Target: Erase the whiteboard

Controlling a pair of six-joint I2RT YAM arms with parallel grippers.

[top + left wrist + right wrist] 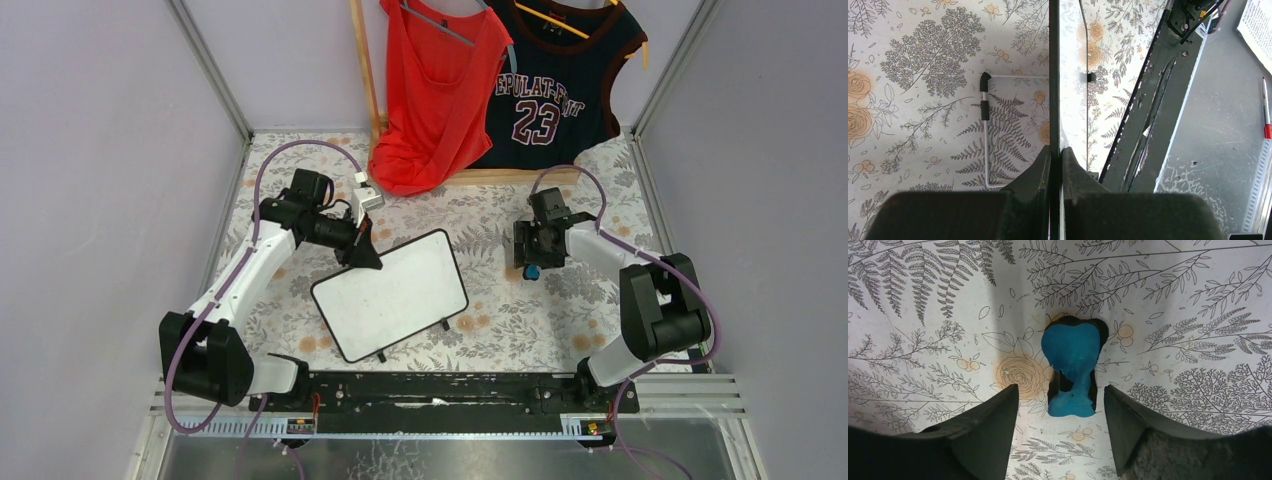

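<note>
Here, whiteboard (395, 295), floral cloth (510, 325), lilac walls (100, 150).

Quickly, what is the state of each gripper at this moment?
Left gripper: shut on the edge of the whiteboard.
Right gripper: open; a blue object lies between its fingers, not gripped.

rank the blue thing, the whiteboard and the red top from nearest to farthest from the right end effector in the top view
1. blue object, between the open fingers of the right end effector
2. whiteboard, to its left, mid-table
3. red top, hanging at the far edge, also to the left
</note>
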